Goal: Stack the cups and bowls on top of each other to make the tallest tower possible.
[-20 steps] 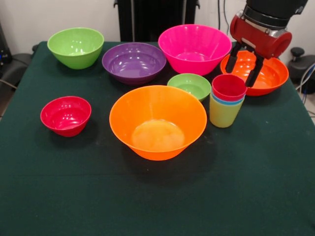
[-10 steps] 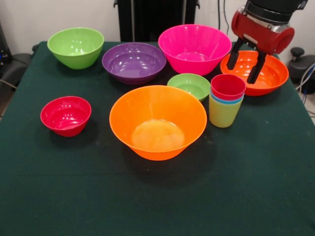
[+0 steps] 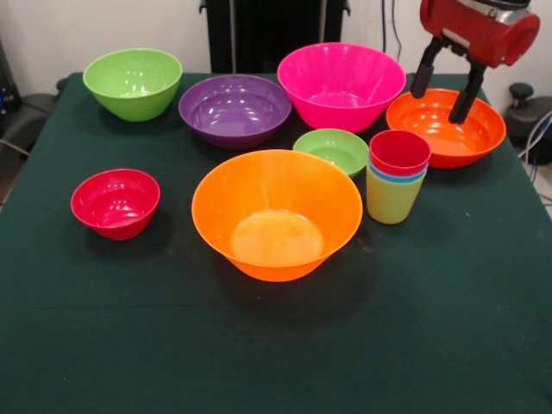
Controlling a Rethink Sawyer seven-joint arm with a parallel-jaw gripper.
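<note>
Three cups are nested into a short tower point(image 3: 396, 181) right of centre: the yellow-green cup point(image 3: 390, 200) lowest, a blue rim point(image 3: 395, 176) showing above it, the red cup point(image 3: 400, 153) on top. My gripper point(image 3: 442, 101) hangs open and empty above the red-orange bowl point(image 3: 448, 129), up and to the right of the cups. The big orange bowl point(image 3: 276, 214) sits in the middle. Behind it are the small green bowl point(image 3: 332, 150), the purple bowl point(image 3: 235, 109) and the big pink bowl point(image 3: 341, 84). The lime green bowl point(image 3: 133, 82) is far left, the small red bowl point(image 3: 116, 202) at the left.
Everything stands on a dark green tablecloth point(image 3: 276, 345). A black stand point(image 3: 274, 34) rises behind the table's far edge. Cables and dark gear lie off the right edge point(image 3: 530, 116).
The gripper has risen and shifted right, away from the cup stack, staying open. The cups and bowls have not moved.
</note>
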